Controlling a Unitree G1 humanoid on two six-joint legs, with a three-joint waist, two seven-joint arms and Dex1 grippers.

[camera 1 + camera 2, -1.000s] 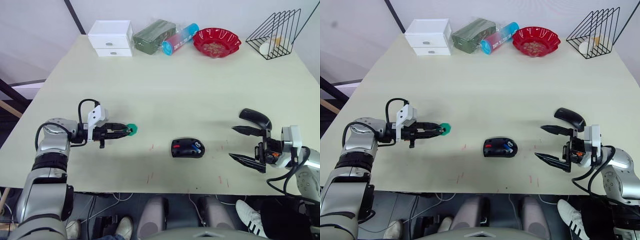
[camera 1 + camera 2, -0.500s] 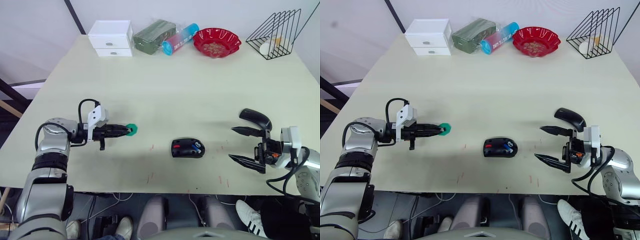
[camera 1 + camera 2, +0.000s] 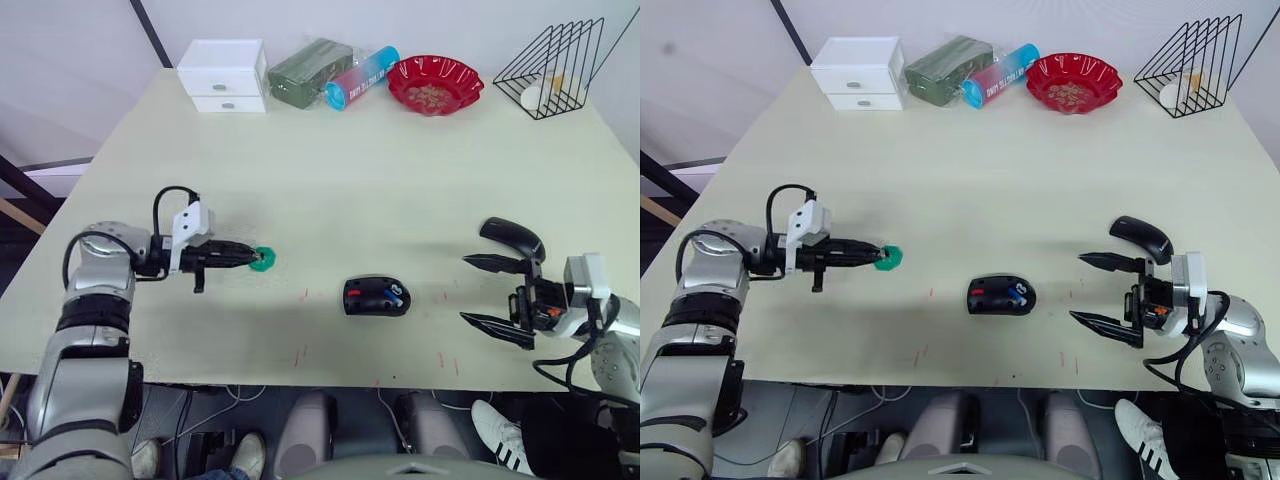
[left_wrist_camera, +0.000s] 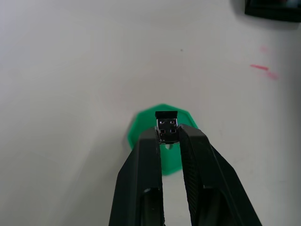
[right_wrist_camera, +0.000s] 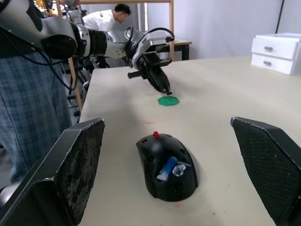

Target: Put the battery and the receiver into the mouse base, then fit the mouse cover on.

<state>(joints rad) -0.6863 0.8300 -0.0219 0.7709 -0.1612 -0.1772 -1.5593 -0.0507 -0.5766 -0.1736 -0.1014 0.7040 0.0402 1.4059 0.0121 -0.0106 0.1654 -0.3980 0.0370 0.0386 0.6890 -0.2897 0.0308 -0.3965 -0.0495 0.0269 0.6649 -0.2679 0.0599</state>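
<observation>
One tiny receiver [image 4: 166, 129] is pinched at the left tool [image 4: 167, 141] tips above the green disc [image 4: 162, 141], well apart from the mouse base [image 3: 376, 296]; slippage is risked by so slight a hold. Right tool [image 3: 495, 294] is spread wide.

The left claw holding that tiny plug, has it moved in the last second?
Yes. The left gripper, shut on the receiver, has risen slightly: its tips sat level with the green disc earlier and now sit a little higher against it, farther from the table's near edge.
</observation>
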